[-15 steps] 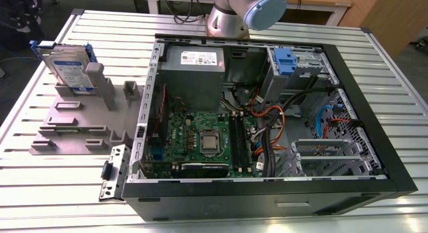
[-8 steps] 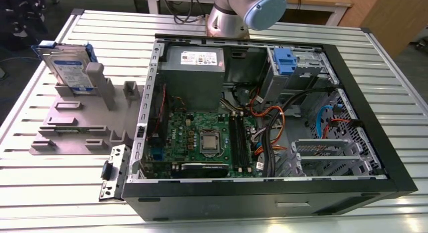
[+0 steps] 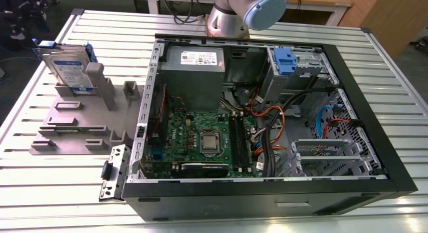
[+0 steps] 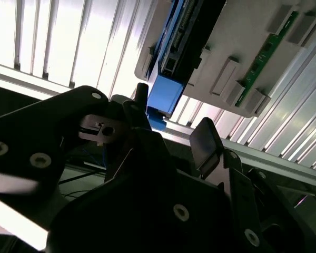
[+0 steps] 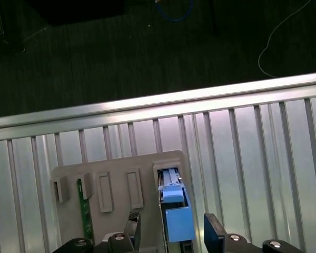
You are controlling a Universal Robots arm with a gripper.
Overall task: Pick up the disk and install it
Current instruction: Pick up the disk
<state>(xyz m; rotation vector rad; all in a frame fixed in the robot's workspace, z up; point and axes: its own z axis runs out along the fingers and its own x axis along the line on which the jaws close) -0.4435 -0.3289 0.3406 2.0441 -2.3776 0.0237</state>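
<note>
Ribbed metal table (image 3: 67, 203) carries grey fixture (image 3: 73, 123) holding disk (image 3: 70, 67), spread fingers (image 5: 213, 232) flanking it, computer case (image 3: 267, 195) beside.

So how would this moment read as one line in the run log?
gripper: open, over disk | disk: standing in grey holder, not gripped | computer case: side open

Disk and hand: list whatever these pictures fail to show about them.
1. Disk, lower part: in the exterior view, it is hidden behind the grey holder.
2. Disk label: in the first wrist view, the disk stands edge-on, so its face is hidden, and one end is cut off by the frame edge.
3. Contact between hand and disk: in the second wrist view, the hand's dark body blocks the gap, so I cannot tell.
</note>
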